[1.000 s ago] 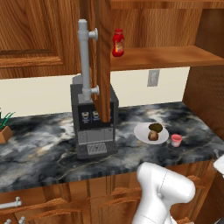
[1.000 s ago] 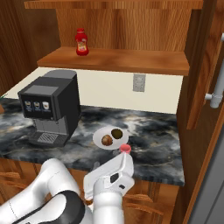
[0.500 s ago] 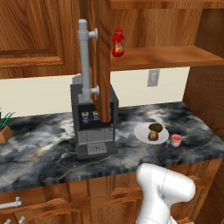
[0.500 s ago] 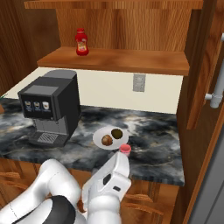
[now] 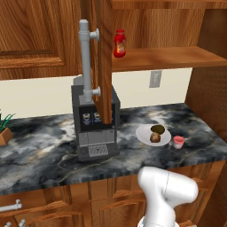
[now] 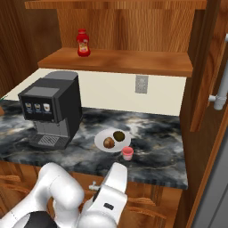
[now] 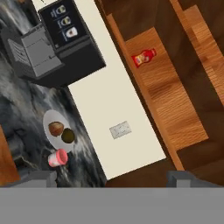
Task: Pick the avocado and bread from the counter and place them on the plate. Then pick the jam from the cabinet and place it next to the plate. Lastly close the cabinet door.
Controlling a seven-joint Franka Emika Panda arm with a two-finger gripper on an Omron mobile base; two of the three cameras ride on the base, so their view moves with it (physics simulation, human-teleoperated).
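Right base view: brown bread [image 6: 108,142] and olive avocado [image 6: 119,135] share the white plate [image 6: 100,137], pink jam [image 6: 128,153] just beside it on the counter [image 6: 160,156], coffee machine [image 6: 51,109] nearby, gripper [image 7: 112,177] spread apart.

My left base camera looks forward and down at the counter [image 5: 53,150] from behind the arm, with the plate [image 5: 144,133] to the right. My right base camera sees the same plate [image 6: 100,140] from the other side. The hand camera looks from closer in, rolled sideways, at the plate [image 7: 46,120] too.
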